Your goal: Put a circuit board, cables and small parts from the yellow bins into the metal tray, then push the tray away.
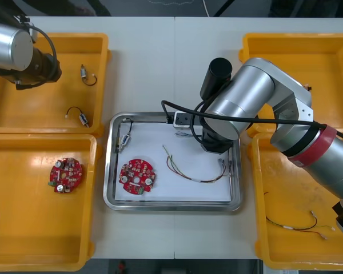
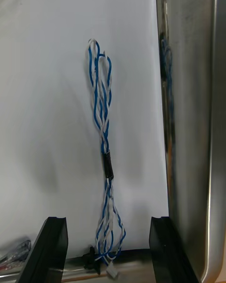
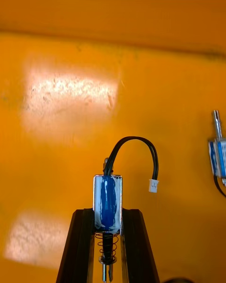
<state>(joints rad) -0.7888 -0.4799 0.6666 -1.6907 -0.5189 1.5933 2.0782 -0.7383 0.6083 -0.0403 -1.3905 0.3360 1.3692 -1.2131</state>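
Black fingers of right gripper (image 2: 108, 219) standing wide apart, gripping nothing. Between them, twisted blue and white cable (image 2: 104, 137) lying on white inside of shiny metal tray (image 2: 188, 123), near its wall. Over yellow bin (image 3: 70, 123), left gripper (image 3: 108, 212) squeezing small metal part (image 3: 108, 200) with blue stripe and black wire.

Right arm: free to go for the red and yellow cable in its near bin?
Likely yes: the right claw stands open over the tray's blue and white cable, and the red and yellow cable lies uncovered. Left claw grips a small metal part.
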